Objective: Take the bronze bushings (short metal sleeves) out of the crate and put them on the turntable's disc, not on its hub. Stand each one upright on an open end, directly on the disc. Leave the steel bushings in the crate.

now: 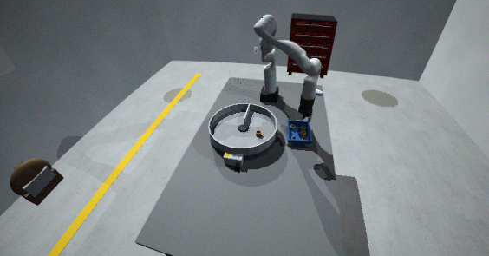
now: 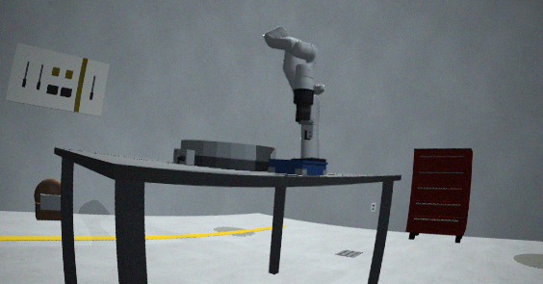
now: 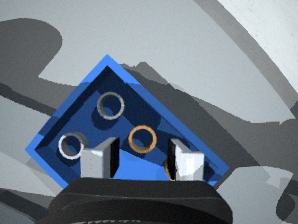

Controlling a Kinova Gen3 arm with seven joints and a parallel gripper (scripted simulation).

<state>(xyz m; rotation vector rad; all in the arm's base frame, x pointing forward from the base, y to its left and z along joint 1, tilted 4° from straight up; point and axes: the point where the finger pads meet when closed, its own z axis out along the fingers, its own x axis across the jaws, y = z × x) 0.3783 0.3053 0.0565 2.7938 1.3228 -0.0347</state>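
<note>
Open and empty, the pincer [image 3: 141, 163] hangs over the blue crate [image 3: 67, 119], where drifting toward ten o'clock risks grabbing a steel sleeve [image 3: 111, 104] instead of the bronze one [image 3: 143, 139].

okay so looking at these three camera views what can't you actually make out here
- How many bushings are in the blue crate: in the wrist view the hand covers its near corner, and one bronze bushing barely shows behind a finger.
- Crate contents, top view: too small to sort.
- Whether the bronze bushing on the disc stands upright: too small.
- Disc surface, exterior view: hidden by the turntable wall.
</note>
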